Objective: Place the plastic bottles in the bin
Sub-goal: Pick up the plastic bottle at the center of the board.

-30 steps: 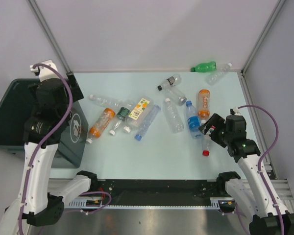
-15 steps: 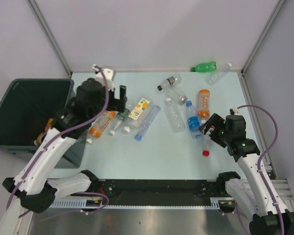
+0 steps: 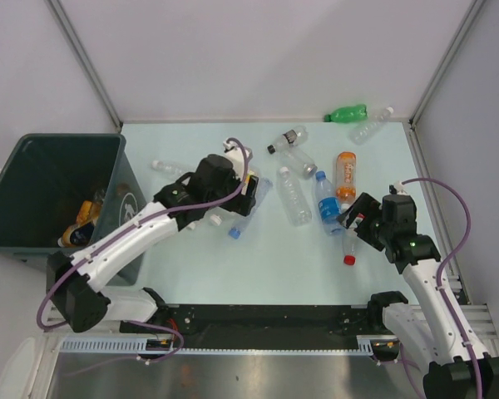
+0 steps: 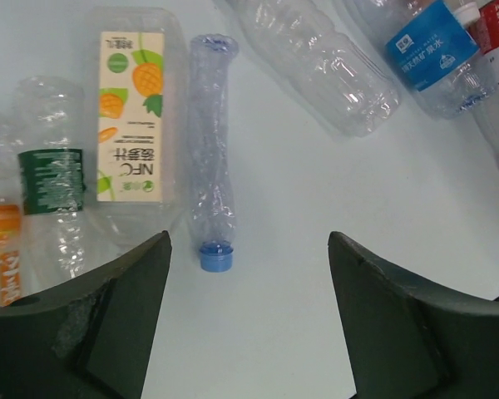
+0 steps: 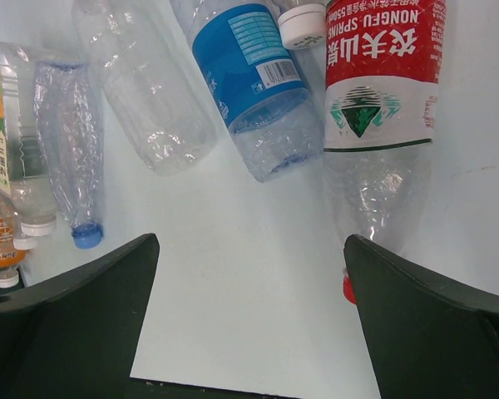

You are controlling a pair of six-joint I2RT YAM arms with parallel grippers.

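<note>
Top view: the bin (image 3: pixel 66 138) stands at the left edge with a few bottles (image 3: pixel 85 218) inside. More of them lie scattered on the table (image 3: pixel 274 258), across the middle and upper right. The left gripper (image 3: pixel 251 189) hangs over the centre cluster, above the blue-cap bottle (image 3: pixel 243 218). The right gripper (image 3: pixel 355 218) hangs at the right, over the red-label bottle (image 3: pixel 349 247).

Left wrist view: the fingers (image 4: pixel 108 320) sit in the lower corners, apart and empty. The blue-cap bottle runs down from top centre. Its cap lies just above the gap, nearer the finger at lower left. A juice bottle (image 4: pixel 131 116) touches it on the left.

Right wrist view: the fingers (image 5: pixel 432 332) are spread wide and hold nothing. The red-label bottle fills the upper right, its red cap just beside the finger at lower right. A blue-label bottle (image 5: pixel 249 75) lies at top centre.
</note>
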